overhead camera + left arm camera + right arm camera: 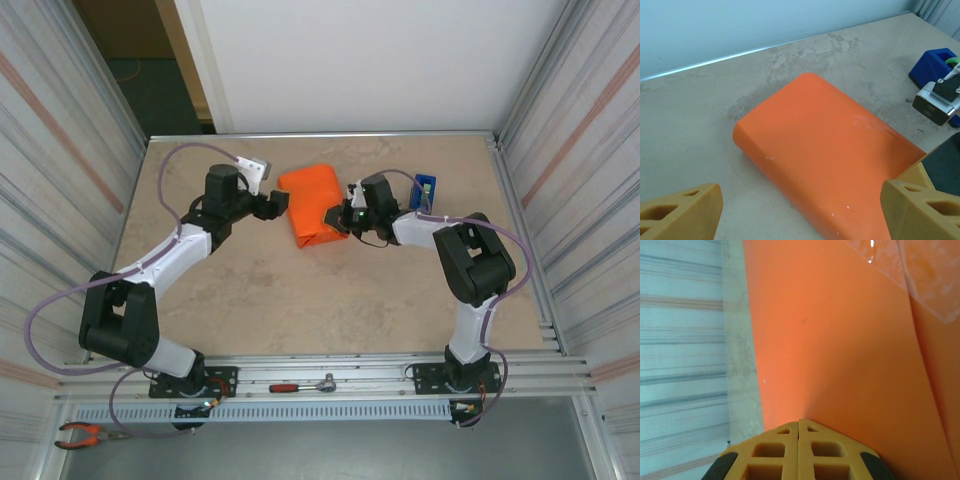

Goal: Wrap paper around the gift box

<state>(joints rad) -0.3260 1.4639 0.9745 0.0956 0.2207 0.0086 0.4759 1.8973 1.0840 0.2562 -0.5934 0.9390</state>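
While the paper (313, 200) lay folded into a boxy bundle at the far middle of the table (300, 300), the left gripper (282, 204) stood with jaws apart just beside its left end. The right gripper (338, 218), fingers together, touched the bundle's right side, near the blue dispenser (423, 190).

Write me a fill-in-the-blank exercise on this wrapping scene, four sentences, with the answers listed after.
1. The paper lies folded into a bundle in the middle of the table, and its colour is ____.
2. The left gripper sits beside the bundle with its jaws ____.
3. The right gripper has its jaws ____.
4. The tape dispenser standing beyond the right arm is coloured ____.

Missing words: orange; open; shut; blue.
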